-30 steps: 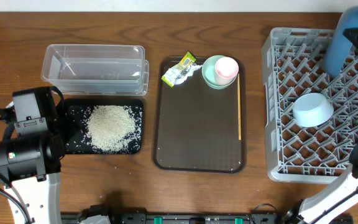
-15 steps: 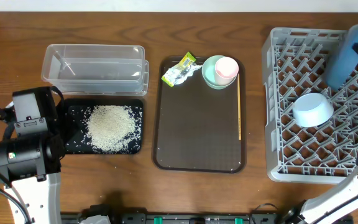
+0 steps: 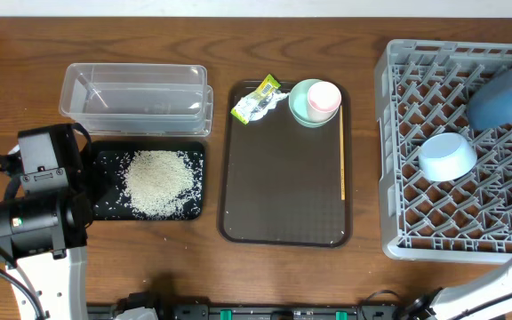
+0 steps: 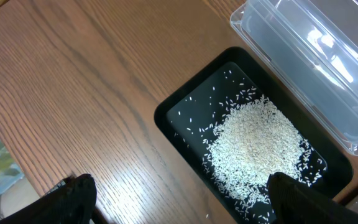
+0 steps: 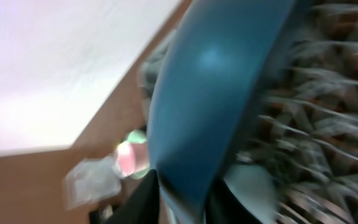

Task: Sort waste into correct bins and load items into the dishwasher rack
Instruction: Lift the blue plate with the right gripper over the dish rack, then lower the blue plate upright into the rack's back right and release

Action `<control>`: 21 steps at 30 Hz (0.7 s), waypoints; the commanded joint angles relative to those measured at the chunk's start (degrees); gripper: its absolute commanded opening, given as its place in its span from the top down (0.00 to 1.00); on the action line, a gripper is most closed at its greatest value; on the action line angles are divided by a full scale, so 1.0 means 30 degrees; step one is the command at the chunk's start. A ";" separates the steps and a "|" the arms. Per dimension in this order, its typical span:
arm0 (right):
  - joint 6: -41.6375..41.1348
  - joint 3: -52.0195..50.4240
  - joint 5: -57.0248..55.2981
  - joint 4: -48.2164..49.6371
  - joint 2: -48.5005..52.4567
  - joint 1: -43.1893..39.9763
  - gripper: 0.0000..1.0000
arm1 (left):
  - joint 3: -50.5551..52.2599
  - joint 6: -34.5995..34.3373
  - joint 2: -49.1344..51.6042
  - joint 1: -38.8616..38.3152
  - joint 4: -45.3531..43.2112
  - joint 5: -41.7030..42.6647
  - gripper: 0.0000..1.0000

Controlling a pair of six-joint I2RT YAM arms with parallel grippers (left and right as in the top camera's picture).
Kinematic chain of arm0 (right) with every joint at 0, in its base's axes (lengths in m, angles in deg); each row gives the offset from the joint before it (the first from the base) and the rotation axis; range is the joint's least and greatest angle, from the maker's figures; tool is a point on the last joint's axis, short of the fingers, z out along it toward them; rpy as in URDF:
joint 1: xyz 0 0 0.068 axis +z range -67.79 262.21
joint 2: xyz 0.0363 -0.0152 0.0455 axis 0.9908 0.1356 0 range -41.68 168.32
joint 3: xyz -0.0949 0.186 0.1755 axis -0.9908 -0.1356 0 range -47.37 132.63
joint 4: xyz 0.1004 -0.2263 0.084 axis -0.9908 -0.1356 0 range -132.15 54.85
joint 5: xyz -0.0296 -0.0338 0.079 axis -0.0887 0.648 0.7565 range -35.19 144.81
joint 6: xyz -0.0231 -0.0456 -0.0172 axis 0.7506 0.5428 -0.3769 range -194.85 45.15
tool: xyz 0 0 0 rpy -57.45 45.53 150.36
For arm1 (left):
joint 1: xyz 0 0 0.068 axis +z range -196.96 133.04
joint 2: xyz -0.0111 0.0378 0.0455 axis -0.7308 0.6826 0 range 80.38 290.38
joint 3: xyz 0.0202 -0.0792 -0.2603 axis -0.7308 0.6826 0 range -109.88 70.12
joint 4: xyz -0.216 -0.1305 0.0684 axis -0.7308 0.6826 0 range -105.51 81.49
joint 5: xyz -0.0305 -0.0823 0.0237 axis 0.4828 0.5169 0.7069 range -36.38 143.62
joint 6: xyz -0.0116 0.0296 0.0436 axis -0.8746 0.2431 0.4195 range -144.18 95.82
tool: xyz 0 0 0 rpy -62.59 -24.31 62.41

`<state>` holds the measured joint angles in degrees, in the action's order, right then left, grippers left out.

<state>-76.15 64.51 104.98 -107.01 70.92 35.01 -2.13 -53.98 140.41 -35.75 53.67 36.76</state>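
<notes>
The dark-blue plate (image 3: 505, 98) leans tilted over the far right of the grey dishwasher rack (image 3: 398, 178), next to the light-blue bowl (image 3: 447, 156). In the blurred right wrist view the plate (image 5: 210, 93) crosses the middle of the frame, its lower rim between the fingers of my right gripper (image 5: 182, 194); contact is unclear. My left gripper (image 4: 188, 202) hangs open over the near corner of the black tray (image 4: 185, 112) holding the rice heap (image 4: 253, 143). The clear tub (image 3: 136, 98) stands behind it. Wrapper (image 3: 256, 102), mint bowl (image 3: 302, 108), pink cup (image 3: 324, 96) and chopstick (image 3: 342, 160) lie on the brown tray (image 3: 283, 204).
My left arm's body (image 3: 38, 213) stands at the table's front left, beside the black tray (image 3: 105, 203). Part of my right arm (image 3: 505, 284) shows at the front right corner, below the rack.
The plate has tipped from standing upright at the rack's back right to leaning lower and flatter. The right arm's dark parts have left the overhead view's top right. The left arm is still.
</notes>
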 commanded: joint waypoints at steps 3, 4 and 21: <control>-0.2120 0.0073 -0.4473 -0.0335 -0.2543 -0.1056 0.48 | -0.0029 0.0036 0.0066 0.0080 0.0073 -0.0117 0.09; -0.2514 0.0073 -0.5085 -0.0437 -0.2900 -0.1122 0.46 | -0.0029 0.0036 0.0066 0.0080 0.0073 -0.0117 0.09; -0.3009 0.0066 -0.5115 -0.0568 -0.8240 0.3526 0.34 | -0.0029 0.0036 0.0066 0.0080 0.0073 -0.0117 0.09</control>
<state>-85.89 64.46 87.19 -108.43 48.36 40.82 -2.13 -53.98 140.41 -35.75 53.65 36.76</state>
